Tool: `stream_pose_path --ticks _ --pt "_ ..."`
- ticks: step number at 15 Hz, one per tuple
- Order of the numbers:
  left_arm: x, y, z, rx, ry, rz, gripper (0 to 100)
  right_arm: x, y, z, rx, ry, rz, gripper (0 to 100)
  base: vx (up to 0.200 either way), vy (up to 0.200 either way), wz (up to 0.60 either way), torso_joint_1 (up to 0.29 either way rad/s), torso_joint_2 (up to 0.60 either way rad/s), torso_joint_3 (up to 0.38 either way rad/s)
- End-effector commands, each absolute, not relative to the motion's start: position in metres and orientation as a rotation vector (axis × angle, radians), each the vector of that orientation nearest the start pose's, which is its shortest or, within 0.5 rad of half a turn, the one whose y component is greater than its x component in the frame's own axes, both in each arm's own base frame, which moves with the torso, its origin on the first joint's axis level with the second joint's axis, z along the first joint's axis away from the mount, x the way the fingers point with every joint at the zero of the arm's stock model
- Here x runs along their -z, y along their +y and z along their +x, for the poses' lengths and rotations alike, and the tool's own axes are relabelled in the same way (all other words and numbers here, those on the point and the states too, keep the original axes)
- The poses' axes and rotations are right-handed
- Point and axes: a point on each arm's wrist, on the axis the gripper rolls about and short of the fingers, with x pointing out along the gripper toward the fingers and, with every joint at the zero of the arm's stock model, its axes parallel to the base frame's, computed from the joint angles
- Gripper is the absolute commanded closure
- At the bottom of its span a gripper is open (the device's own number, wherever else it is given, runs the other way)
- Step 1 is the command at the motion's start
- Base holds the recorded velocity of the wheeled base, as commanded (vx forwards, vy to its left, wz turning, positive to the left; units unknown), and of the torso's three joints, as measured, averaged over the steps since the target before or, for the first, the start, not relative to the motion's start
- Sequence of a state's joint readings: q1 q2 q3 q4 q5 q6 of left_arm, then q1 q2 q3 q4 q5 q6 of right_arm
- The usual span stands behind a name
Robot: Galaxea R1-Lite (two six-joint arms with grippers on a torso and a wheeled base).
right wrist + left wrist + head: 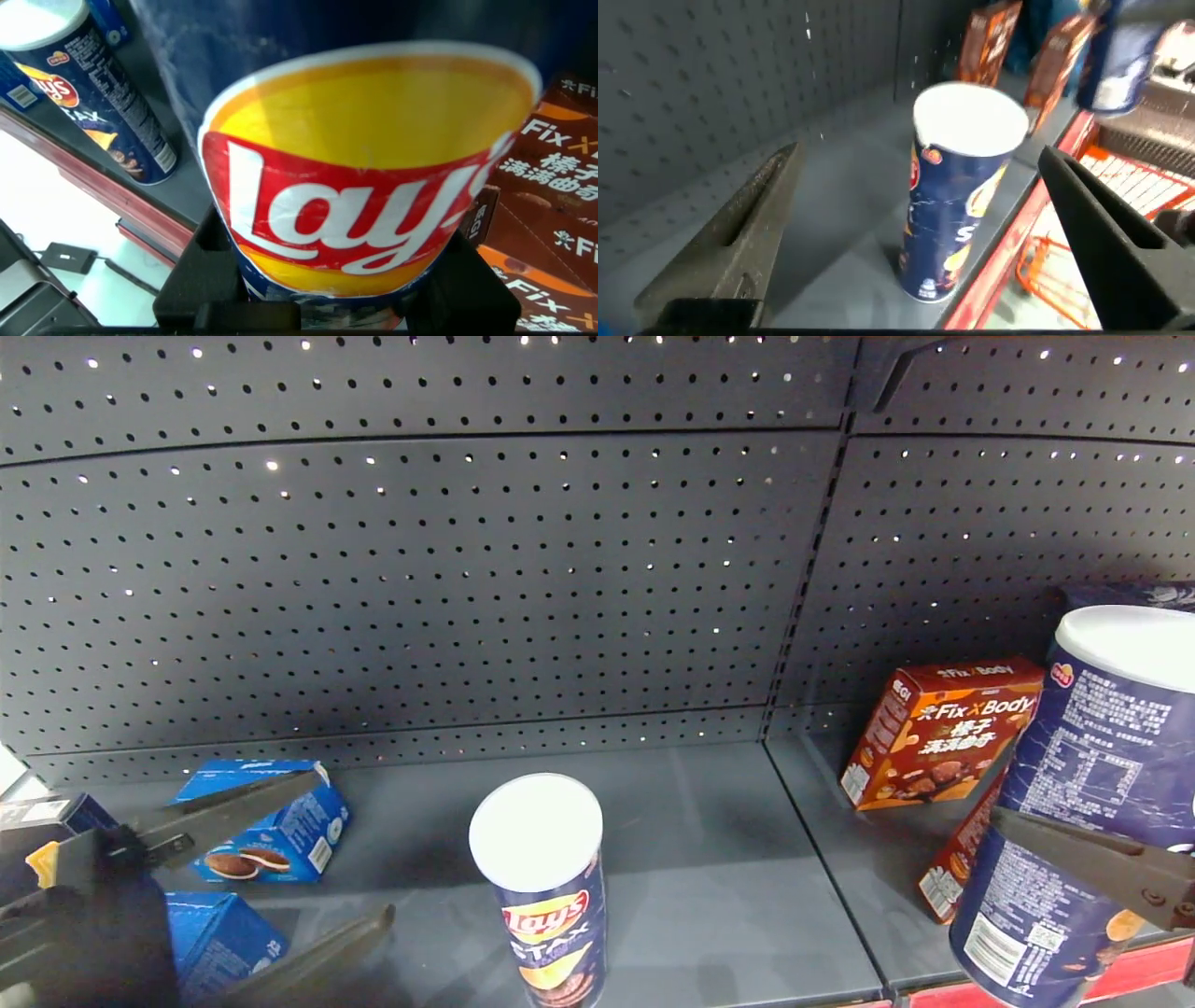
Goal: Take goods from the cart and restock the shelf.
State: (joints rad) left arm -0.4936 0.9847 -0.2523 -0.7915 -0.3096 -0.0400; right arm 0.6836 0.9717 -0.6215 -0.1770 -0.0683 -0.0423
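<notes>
Right claw [1046, 845]: closed on the held can [1092, 747], gripped low on its body, at the right edge of the head view.
Held can: a blue chips can with a white lid, slightly tilted, above the front edge of the shelf [709, 859], just before the brown boxes [943, 733]; contact with them cannot be told.
Left claw [350, 845]: wide open and holding nothing, at lower left, beside the blue boxes [280, 821].
Standing can [546, 887]: upright at lower centre, near the shelf front.
Step in hand: placing the held can is judged to be next.
Good execution: the can should be made upright and lowered onto the bare shelf between the standing can and the brown boxes. It should be released only when its bottom is flat.
Risk: a tall can is easily tipped.
</notes>
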Motion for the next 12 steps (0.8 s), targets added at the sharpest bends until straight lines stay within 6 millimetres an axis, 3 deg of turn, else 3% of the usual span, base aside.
stream_pose_path --ticks 1,5,12 --pt "-0.210 -0.043 0.067 0.791 -0.179 -0.056 0 -0.240 0.076 0.095 -0.619 0.153 -0.108 100 0.000 0.000 0.00 0.000 0.00 0.000" --pt "-0.195 -0.021 0.027 0.753 -0.160 -0.057 0 -0.241 0.075 0.095 -0.617 0.149 -0.106 100 0.000 0.000 0.00 0.000 0.00 0.000" --pt "-0.171 0.002 -0.011 0.644 -0.157 -0.065 0 -0.243 0.073 0.092 -0.617 0.135 -0.100 100 0.000 0.000 0.00 0.000 0.00 0.000"
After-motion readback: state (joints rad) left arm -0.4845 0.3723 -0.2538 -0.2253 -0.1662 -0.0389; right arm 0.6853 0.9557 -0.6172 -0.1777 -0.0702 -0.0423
